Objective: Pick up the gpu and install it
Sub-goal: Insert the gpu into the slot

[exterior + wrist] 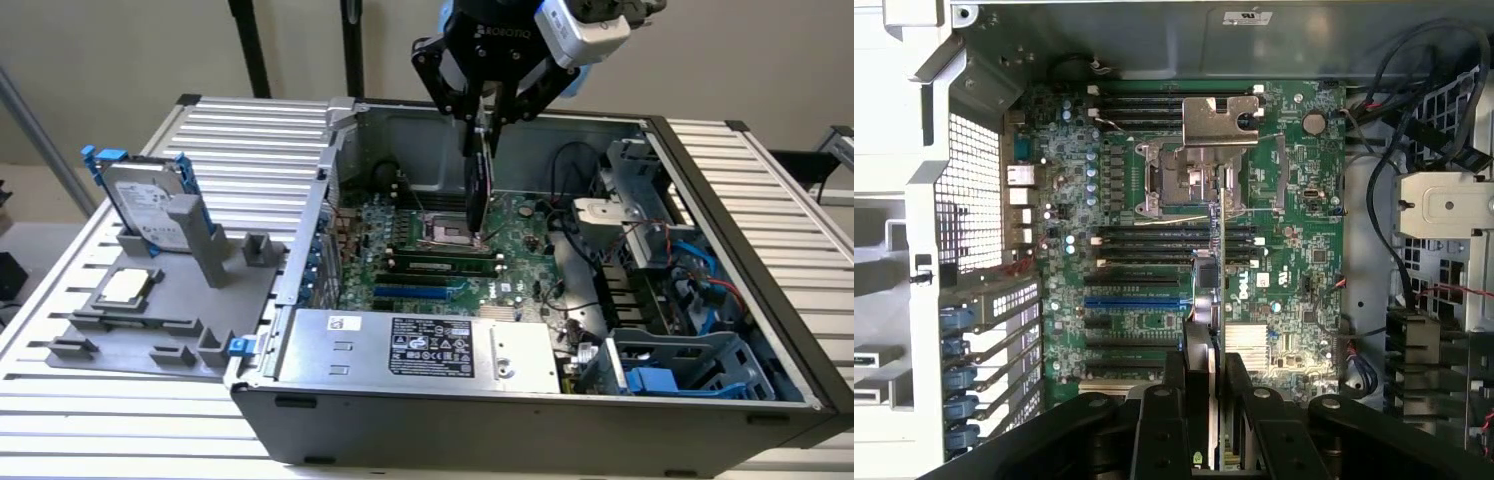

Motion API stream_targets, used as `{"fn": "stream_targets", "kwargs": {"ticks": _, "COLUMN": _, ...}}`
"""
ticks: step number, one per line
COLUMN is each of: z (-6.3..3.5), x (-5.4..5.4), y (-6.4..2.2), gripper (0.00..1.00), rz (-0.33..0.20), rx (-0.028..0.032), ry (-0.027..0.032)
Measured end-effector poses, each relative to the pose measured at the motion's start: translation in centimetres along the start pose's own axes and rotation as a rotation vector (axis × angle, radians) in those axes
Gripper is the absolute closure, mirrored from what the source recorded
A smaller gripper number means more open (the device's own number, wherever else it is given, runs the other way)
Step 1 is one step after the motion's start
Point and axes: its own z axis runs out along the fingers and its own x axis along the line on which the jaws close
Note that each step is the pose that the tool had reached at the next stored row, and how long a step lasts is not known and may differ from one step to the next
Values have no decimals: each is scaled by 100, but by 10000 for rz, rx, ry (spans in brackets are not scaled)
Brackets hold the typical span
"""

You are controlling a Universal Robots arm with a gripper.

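An open desktop computer case [534, 425] lies on its side on a slatted metal counter [254, 130], its green motherboard [518, 272] facing up. The black robot pincer [483, 128] hangs over the middle of the case, its fingers partly closed and clamped on the top edge of the gpu [477, 195]. The gpu hangs upright and edge-on, a thin dark card reaching down toward the motherboard near the CPU socket [447, 237]. Whether its lower edge touches the board cannot be told.

In the wrist view, the pincer [1206, 405] has 2 black fingers [1172, 400] pressed against either face of the gpu [1204, 300], which runs as a narrow strip over the motherboard [1294, 270], past a blue expansion slot [1134, 301] and toward the CPU socket [1189, 170].

Outside the case, on the exterior view's left, a grey holder tray [80, 350] carries an upright silver hard drive with a blue frame [144, 205] and a small square CPU chip [123, 287].
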Motion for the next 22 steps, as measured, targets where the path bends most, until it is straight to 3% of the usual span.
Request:
{"fn": "stream_targets", "kwargs": {"ticks": 3, "z": 0, "x": 0, "y": 0, "gripper": 73, "rz": -188, "rx": 2, "ry": 1}}
{"fn": "stream_targets", "kwargs": {"ticks": 22, "z": 25, "x": 0, "y": 0, "gripper": 73, "rz": -3643, "rx": 28, "ry": 31}}
